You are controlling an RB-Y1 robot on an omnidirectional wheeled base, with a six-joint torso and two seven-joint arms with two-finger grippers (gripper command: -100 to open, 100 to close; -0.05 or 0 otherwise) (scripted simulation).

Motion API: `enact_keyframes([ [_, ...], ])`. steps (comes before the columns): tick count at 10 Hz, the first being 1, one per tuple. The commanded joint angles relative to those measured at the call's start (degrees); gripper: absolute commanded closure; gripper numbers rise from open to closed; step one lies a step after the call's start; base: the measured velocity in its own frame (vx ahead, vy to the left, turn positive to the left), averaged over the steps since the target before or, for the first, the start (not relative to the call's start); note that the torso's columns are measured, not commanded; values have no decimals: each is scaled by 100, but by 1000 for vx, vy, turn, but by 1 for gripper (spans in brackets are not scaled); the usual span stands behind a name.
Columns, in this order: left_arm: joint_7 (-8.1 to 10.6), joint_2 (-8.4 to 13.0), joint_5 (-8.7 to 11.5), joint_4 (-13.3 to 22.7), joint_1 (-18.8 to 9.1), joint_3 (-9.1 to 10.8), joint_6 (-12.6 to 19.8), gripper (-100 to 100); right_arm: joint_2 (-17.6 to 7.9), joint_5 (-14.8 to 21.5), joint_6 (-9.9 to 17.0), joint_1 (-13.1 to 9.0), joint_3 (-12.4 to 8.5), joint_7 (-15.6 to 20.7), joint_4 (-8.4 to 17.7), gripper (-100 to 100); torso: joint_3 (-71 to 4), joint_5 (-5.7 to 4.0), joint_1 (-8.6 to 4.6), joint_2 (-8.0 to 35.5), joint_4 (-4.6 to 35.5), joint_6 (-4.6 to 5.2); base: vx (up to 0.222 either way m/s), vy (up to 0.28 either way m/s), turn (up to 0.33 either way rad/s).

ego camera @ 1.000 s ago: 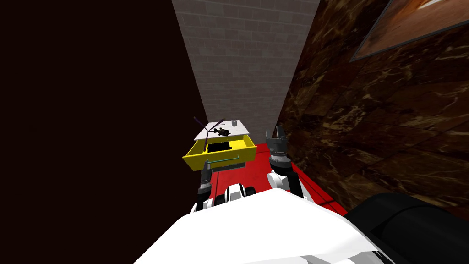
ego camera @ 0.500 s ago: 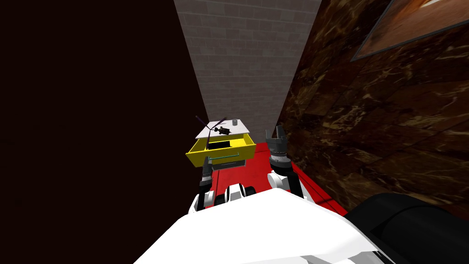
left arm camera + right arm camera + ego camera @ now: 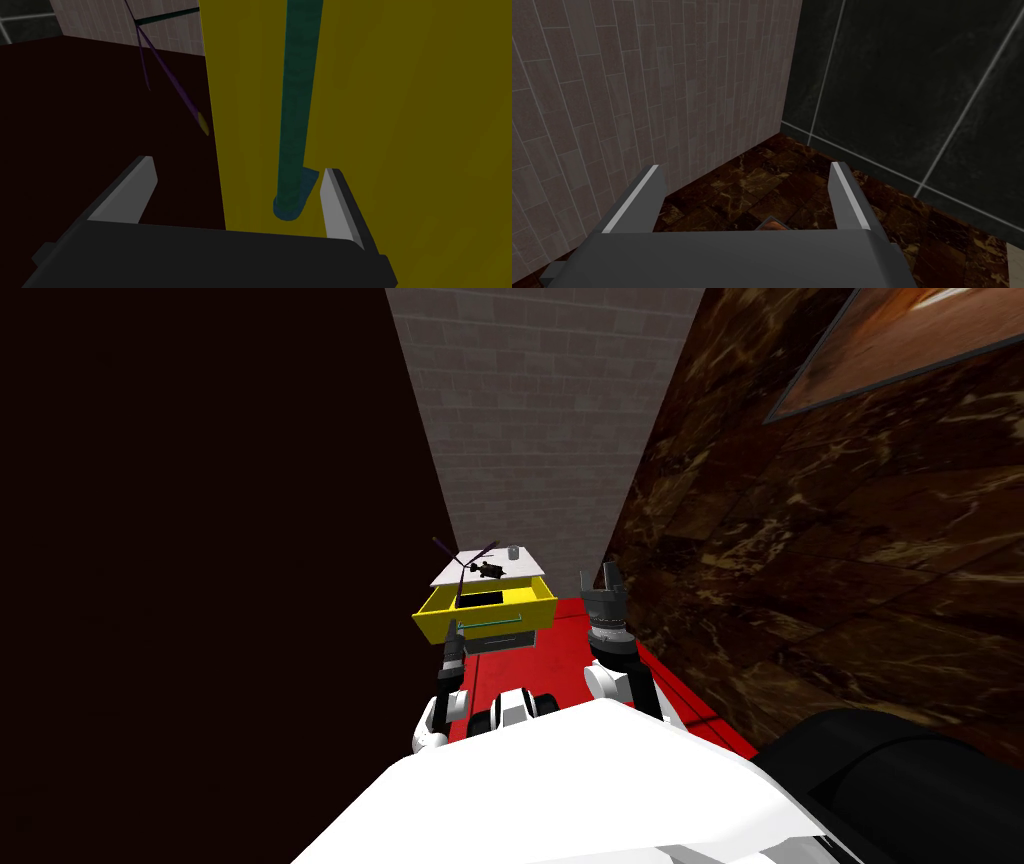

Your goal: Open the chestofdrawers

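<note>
Fingers [image 3: 134, 192] spread astride teal handle [image 3: 295, 100]; drawer [image 3: 435, 626] seemingly slid inward.

Grey brick wall [image 3: 545, 438] at the far end, dark brown marbled wall [image 3: 850, 588] along the right, framed picture [image 3: 900, 348] high on it, red floor [image 3: 562, 648] below, black area [image 3: 200, 538] at left.

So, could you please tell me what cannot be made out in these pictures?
Head view: what lies inside the yellow drawer; a dark patch, too small to name.
Head view: the small dark thing on the white top; too small to name.
Left wrist view: the far end of the teal handle, cut off by the edge.
Left wrist view: whether the open left pincer touches that handle.
</note>
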Motion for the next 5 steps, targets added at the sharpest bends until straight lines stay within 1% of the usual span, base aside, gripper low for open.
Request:
enact_keyframes([
  [1, 1, 0, 0, 12, 11, 0, 6, 0, 0, 0, 0, 0, 0, 0, 0, 0, -6, 3, 4, -9, -7, 2, 0, 0, 0],
  [5, 1, 2, 0, 28, 25, 2, 22, 0, 0, 0, 0, 0, 0, 0, 0, 0, -12, 10, 11, -21, -21, 4, 0, 0, 0],
])
